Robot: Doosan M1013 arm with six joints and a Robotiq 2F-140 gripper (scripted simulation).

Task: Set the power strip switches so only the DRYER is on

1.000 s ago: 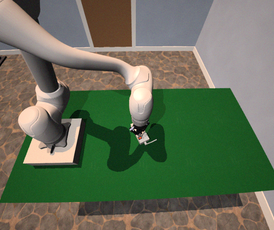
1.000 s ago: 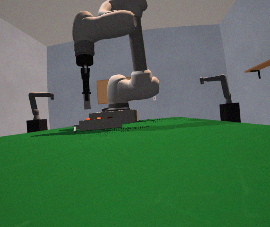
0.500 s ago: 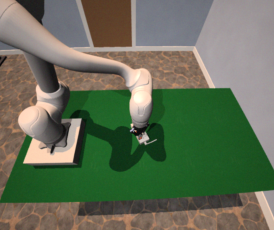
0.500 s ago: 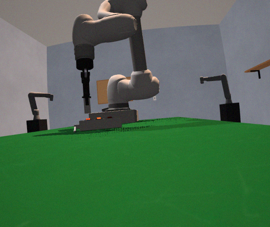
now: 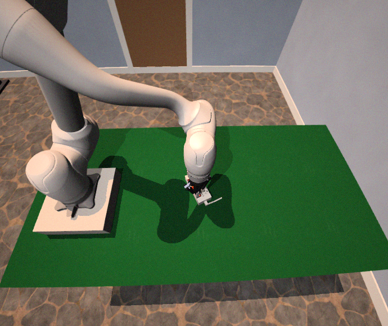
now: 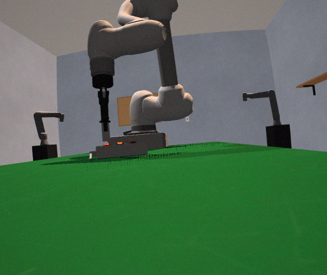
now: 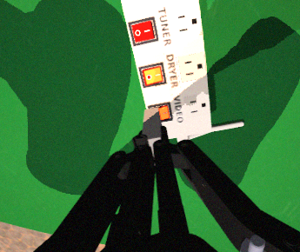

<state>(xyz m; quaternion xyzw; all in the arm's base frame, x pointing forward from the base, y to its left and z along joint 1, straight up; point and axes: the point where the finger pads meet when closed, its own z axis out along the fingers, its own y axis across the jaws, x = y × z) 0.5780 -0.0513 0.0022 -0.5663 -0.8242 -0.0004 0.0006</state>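
Note:
A white power strip (image 7: 170, 69) lies flat on the green table, face up, with three rocker switches in a row. The far one, labelled TUNER (image 7: 142, 31), is dark red. The middle one, labelled DRYER (image 7: 153, 76), glows orange-yellow. The near one, labelled VIDEO (image 7: 163, 112), glows orange. My gripper (image 7: 154, 119) is shut and empty, its fingertips right at the near edge of the VIDEO switch. From the exterior view the fingertips (image 6: 105, 136) stand just above the strip's (image 6: 121, 149) left end. From above, the strip (image 5: 202, 195) is mostly hidden under my wrist.
A short white cord stub (image 7: 220, 127) sticks out from the strip's near end. The arm's base plate (image 5: 78, 203) stands on the table's left side. A wall runs along the right of the table.

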